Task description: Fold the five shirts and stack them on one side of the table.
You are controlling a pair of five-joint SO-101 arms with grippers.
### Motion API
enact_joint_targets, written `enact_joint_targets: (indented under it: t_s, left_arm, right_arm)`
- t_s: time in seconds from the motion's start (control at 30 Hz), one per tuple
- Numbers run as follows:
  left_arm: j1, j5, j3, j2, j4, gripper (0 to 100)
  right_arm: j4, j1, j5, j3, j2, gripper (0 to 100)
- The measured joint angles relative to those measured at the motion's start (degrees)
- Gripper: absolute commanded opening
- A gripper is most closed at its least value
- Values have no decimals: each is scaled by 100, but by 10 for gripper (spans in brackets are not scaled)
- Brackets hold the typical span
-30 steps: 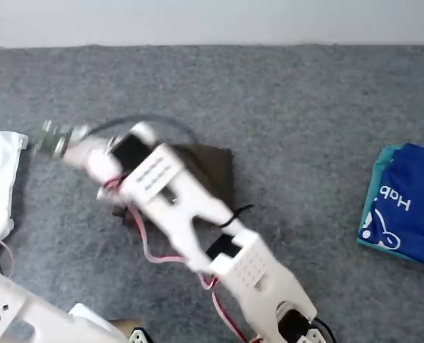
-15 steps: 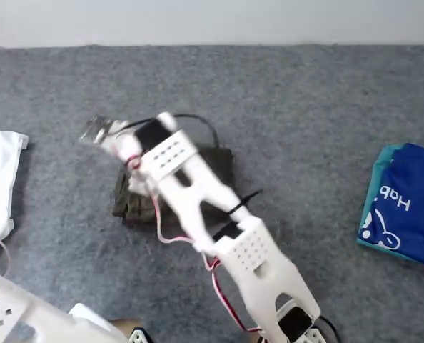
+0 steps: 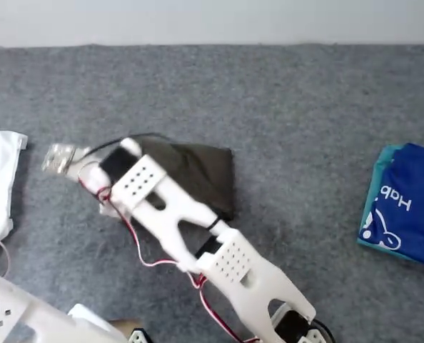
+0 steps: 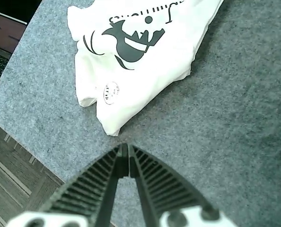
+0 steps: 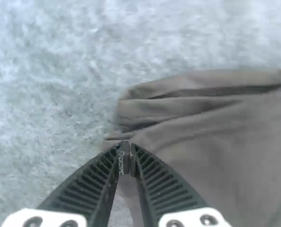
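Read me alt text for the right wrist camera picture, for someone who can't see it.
The right pincer, shut, has its tips at the edge of a dark shirt lying in soft folds on a grey table. Whether the tips pinch the cloth cannot be told.

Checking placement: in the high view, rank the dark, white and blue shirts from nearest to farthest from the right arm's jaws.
1. Dark shirt, centre, partly under that arm.
2. White shirt, left edge.
3. Blue shirt, far right edge.
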Motion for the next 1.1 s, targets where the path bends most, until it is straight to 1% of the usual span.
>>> enact_joint_targets:
  t_s: [0.1,0.2,0.33,0.47,0.6,0.7,0.83,1.0,1.1]
  left_arm:
    - [0,0,0,0,0,15]
    - [0,0,0,0,0,15]
    - [0,0,0,0,0,15]
    - [0,0,0,0,0,15]
    - [0,0,0,0,0,15]
    - [0,0,0,0,0,15]
    - [0,0,0,0,0,15]
    - [0,0,0,0,0,15]
    - [0,0,0,0,0,15]
  right_arm:
    - [9,352,-79,35,-290,16]
    - [9,668,-88,527,-747,16]
    - [9,1029,-97,1767,-1530,16]
    - [9,1556,-105,2927,-2356,15]
    - [9,1978,-114,3895,-2708,13]
    - [-35,1996,-114,4527,-2655,12]
    - [-88,1916,-141,5108,-2233,10]
    - [-62,1424,-246,5152,-2145,10]
    - [-9,1380,-281,5116,-2198,10]
